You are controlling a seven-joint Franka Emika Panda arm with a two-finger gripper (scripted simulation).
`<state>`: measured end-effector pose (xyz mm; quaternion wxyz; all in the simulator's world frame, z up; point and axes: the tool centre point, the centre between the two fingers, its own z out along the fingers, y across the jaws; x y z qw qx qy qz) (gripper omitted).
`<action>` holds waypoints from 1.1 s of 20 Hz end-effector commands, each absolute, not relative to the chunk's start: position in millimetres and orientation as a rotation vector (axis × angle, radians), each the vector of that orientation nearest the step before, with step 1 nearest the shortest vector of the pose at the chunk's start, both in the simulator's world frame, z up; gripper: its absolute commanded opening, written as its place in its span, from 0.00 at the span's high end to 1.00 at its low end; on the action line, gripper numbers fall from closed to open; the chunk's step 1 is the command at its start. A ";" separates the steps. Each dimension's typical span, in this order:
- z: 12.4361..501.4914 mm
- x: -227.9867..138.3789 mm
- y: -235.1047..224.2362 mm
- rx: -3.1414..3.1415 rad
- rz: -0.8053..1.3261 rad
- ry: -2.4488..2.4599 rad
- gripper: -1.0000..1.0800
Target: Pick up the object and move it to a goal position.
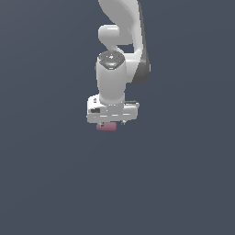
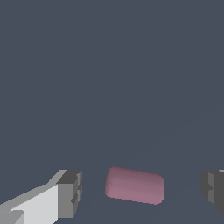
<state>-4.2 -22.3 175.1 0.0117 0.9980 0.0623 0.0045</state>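
The pincer (image 2: 142,192) stands spread wide, its fingers (image 2: 70,192) flanking the pink block (image 2: 134,185) lying between them untouched, so an off-centre closing could likely nudge or twist it out of reach.

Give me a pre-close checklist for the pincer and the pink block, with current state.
1. Pincer open: ok, both fingers stand apart with clear gaps.
2. Pink block between the fingers: ok in the wrist view.
3. Block centred: not ok, it sits nearer one finger than the other.
4. Block square to the fingers: not ok, it looks slightly skewed.
5. Pads low enough to catch the block's sides: cannot tell; in the exterior view the block peeks out just under the pincer.
6. Goal position: cannot tell, no marker shows in either view.
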 end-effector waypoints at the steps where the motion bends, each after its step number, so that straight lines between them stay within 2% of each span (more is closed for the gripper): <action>1: 170.0 -7.4 -25.2 3.105 0.012 0.277 0.04; 22: 123.2 -42.3 -48.2 2.923 -0.010 1.083 0.04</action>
